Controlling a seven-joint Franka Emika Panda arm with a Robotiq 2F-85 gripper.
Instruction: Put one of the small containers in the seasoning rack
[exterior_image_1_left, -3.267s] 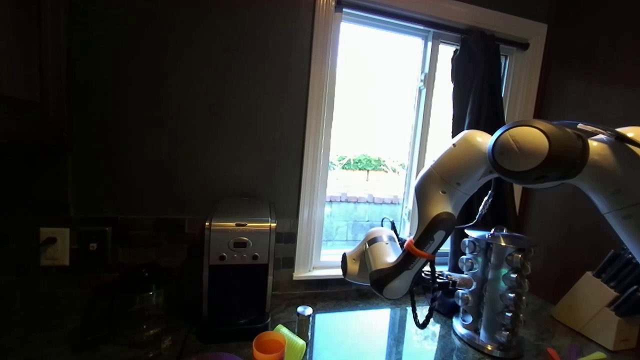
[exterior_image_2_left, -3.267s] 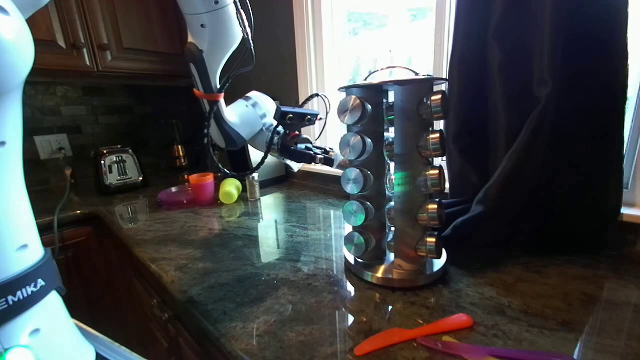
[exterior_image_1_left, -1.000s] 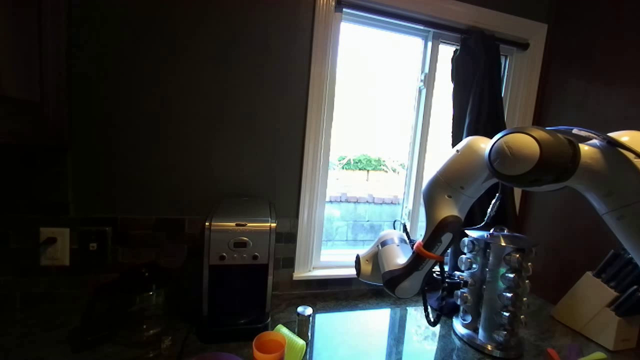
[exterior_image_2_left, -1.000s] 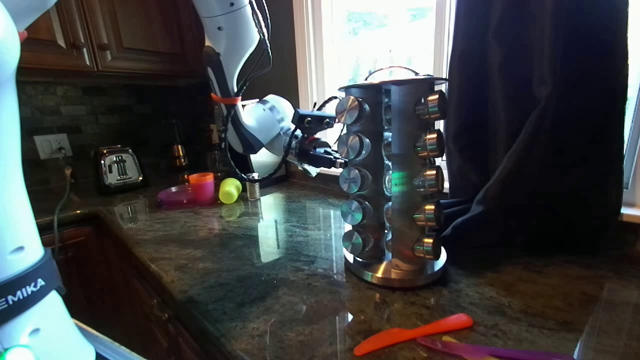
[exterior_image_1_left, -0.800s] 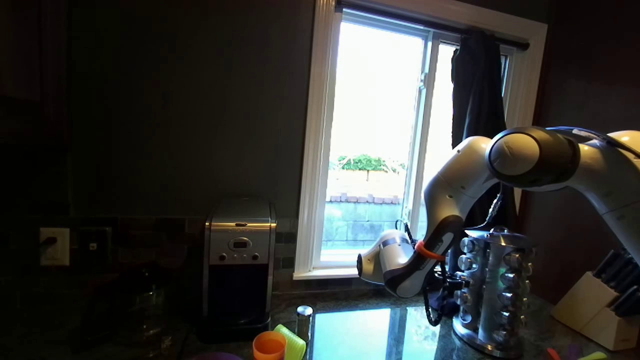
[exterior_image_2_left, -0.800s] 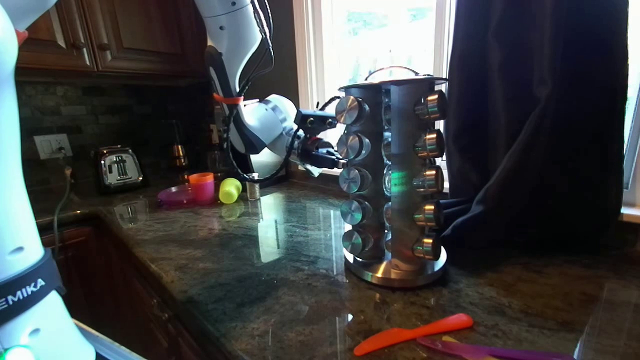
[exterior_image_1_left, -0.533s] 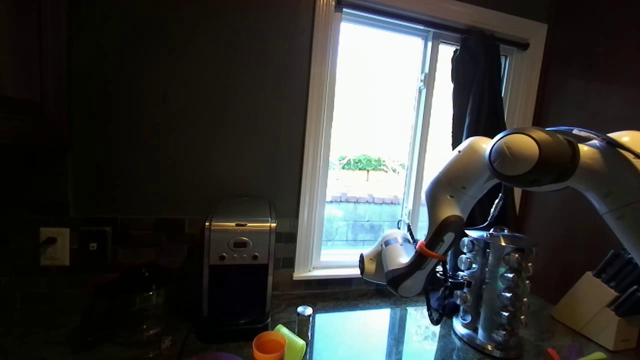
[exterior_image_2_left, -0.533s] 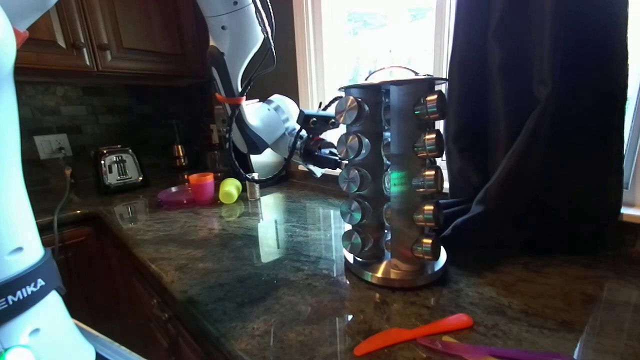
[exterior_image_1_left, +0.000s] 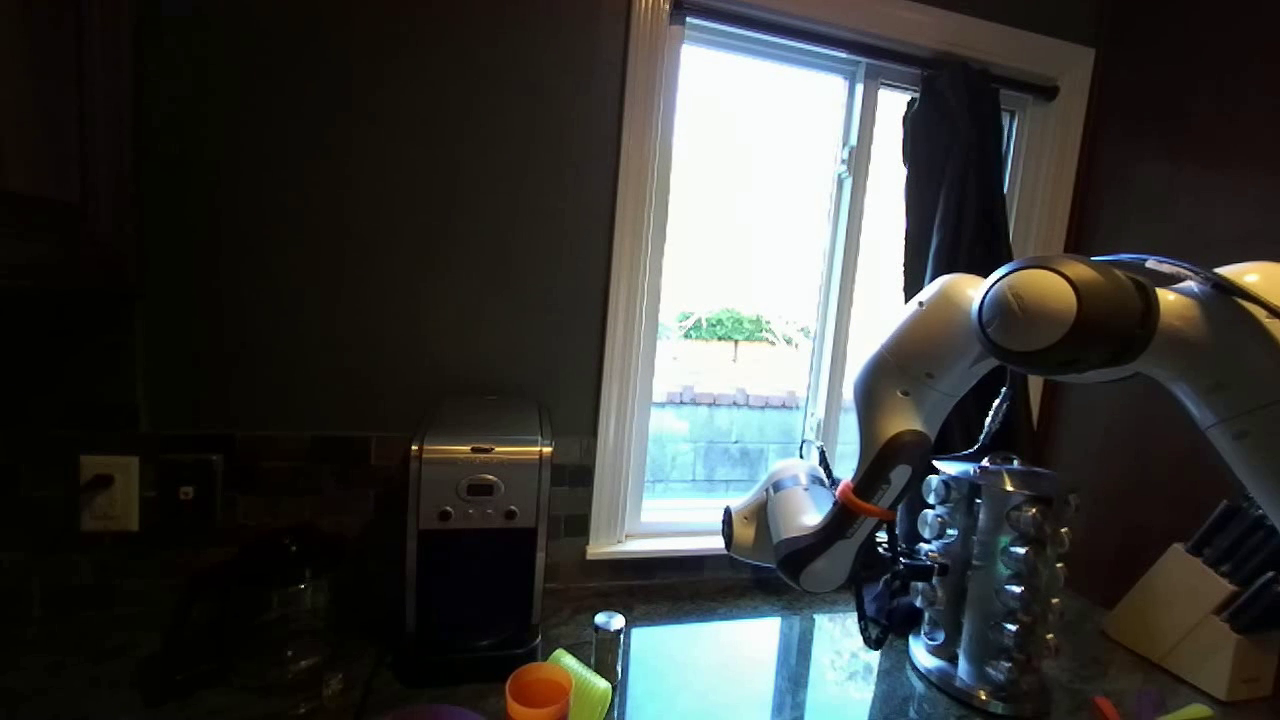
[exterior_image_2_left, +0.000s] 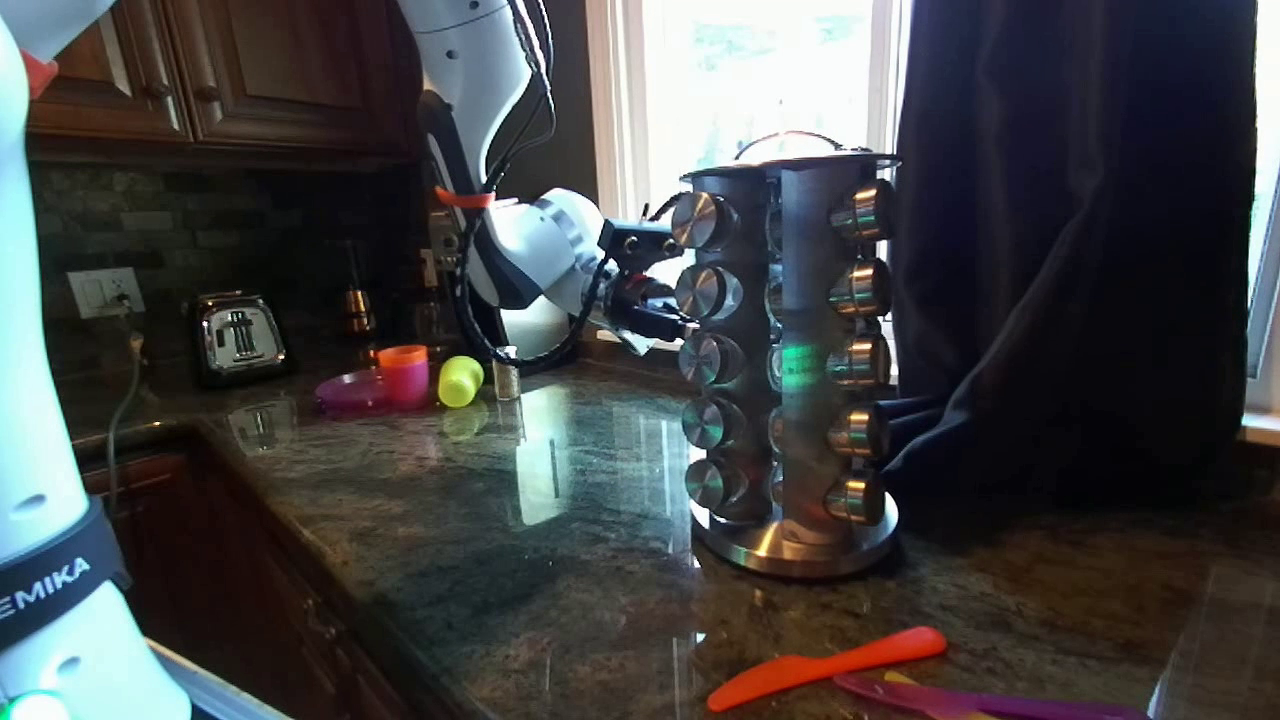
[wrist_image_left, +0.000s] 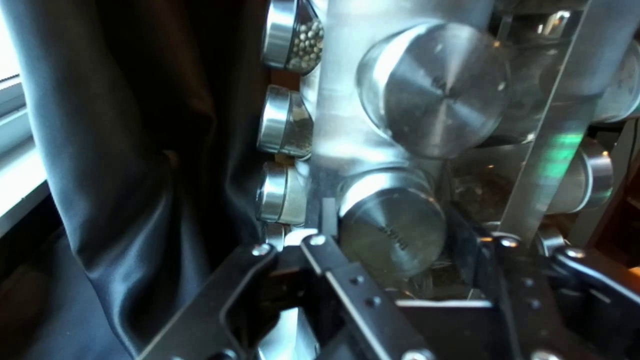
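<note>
The seasoning rack, tall and silvery with tiers of jars, stands on the counter in both exterior views. In the wrist view, my gripper has a finger close on each side of the round metal cap of a small container, and is opening around it. This jar points into the rack's side, below another capped jar; its glass body is hidden. In an exterior view my gripper reaches the rack's window side, its tips partly hidden. A twin small container stands upright on the counter, also visible beside the green cup.
Orange cup and green cup are near the twin jar. The silver-and-black appliance stands behind them. Dark curtain hangs close beside the rack. Knife block and plastic knives lie on the rack's other side.
Over three seconds, my gripper moved toward the rack, carrying the jar up to its side. Since half a second ago, the arm crept slightly further and the rack shifted slightly away from it.
</note>
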